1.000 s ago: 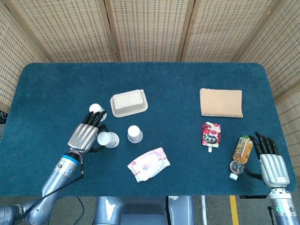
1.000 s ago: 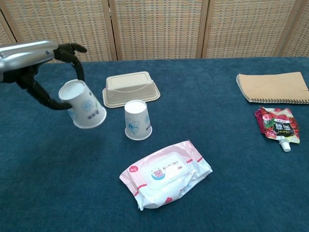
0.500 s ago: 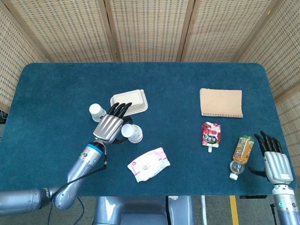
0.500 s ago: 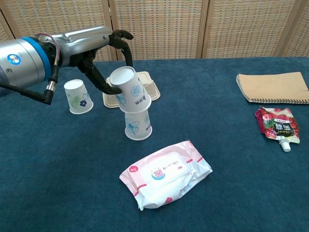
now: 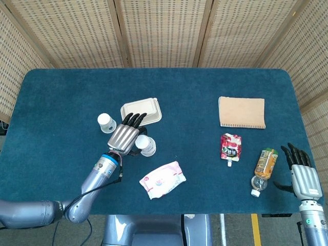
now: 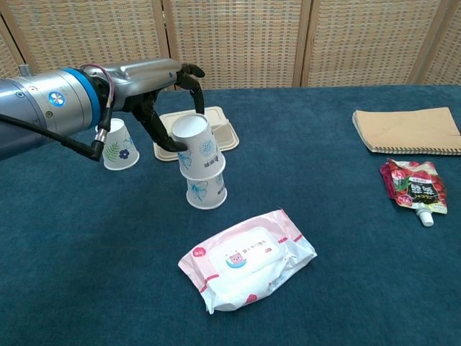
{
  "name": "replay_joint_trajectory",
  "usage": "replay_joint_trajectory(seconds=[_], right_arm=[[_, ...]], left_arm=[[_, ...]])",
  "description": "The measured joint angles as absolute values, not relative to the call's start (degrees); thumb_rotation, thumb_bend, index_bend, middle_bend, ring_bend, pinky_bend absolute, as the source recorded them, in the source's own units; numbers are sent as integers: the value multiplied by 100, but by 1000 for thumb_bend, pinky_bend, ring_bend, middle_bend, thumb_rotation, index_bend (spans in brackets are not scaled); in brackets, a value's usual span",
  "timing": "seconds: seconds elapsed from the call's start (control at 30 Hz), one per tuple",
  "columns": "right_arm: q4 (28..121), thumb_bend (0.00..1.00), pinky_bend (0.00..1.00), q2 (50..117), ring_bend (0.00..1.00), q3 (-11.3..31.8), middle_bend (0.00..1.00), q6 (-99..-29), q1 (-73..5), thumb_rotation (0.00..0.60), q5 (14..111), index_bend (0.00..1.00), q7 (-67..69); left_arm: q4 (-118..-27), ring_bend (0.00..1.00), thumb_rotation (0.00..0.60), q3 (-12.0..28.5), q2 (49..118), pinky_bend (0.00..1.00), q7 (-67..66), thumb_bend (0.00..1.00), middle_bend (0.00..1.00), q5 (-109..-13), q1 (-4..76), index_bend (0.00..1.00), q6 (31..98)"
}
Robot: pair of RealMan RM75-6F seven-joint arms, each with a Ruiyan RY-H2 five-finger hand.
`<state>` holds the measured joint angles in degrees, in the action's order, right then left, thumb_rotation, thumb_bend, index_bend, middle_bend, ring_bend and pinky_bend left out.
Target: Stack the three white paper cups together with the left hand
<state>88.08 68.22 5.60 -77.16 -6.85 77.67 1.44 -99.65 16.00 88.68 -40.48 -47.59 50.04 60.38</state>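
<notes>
My left hand [image 6: 167,97] [image 5: 125,135] grips an upside-down white paper cup [image 6: 197,146], which sits slipped over a second upside-down cup [image 6: 207,191] standing on the blue table; in the head view the pair shows beside the hand as the stacked cups [image 5: 146,145]. A third white cup [image 6: 119,144] [image 5: 106,123], printed with leaves, stands upside down to the left, apart from the hand. My right hand [image 5: 301,173] hovers open at the table's near right edge, fingers spread, holding nothing.
A beige clamshell box [image 6: 196,130] [image 5: 141,112] lies just behind the cups. A wet-wipes pack [image 6: 246,258] lies in front. A tan notebook [image 5: 242,111], a red pouch [image 5: 231,146] and a lying juice bottle [image 5: 263,168] are on the right side.
My left hand carried the held cup rightward from the table's left and lowered it over the middle cup. The right hand slid slightly down and right.
</notes>
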Motion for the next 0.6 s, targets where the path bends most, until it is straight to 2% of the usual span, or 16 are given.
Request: replay_joint_trajectory(seconds=[0.03, 0.17, 0.37, 0.6], right_arm=[[8807, 0, 0, 6821, 0, 561, 0, -7716, -684, 600, 7766, 99, 147], [8805, 0, 0, 6813, 0, 560, 0, -7720, -682, 600, 7773, 100, 158], [8834, 0, 0, 6803, 0, 535, 0, -7746, -670, 600, 7818, 101, 139], [8864, 0, 0, 6806, 0, 521, 0, -7761, -667, 600, 7837, 103, 79]], left_arm=[[-9945, 0, 600, 1579, 8872, 0, -4081, 143, 0, -4720, 5021, 141, 6041], [-9914, 0, 600, 1522, 8872, 0, -4176, 132, 0, -4502, 5064, 125, 6075], [-9974, 0, 600, 1474, 8645, 0, -3946, 134, 0, -4535, 4934, 138, 6273], [-9813, 0, 600, 1460, 8077, 0, -3816, 144, 0, -4552, 4673, 183, 6587]])
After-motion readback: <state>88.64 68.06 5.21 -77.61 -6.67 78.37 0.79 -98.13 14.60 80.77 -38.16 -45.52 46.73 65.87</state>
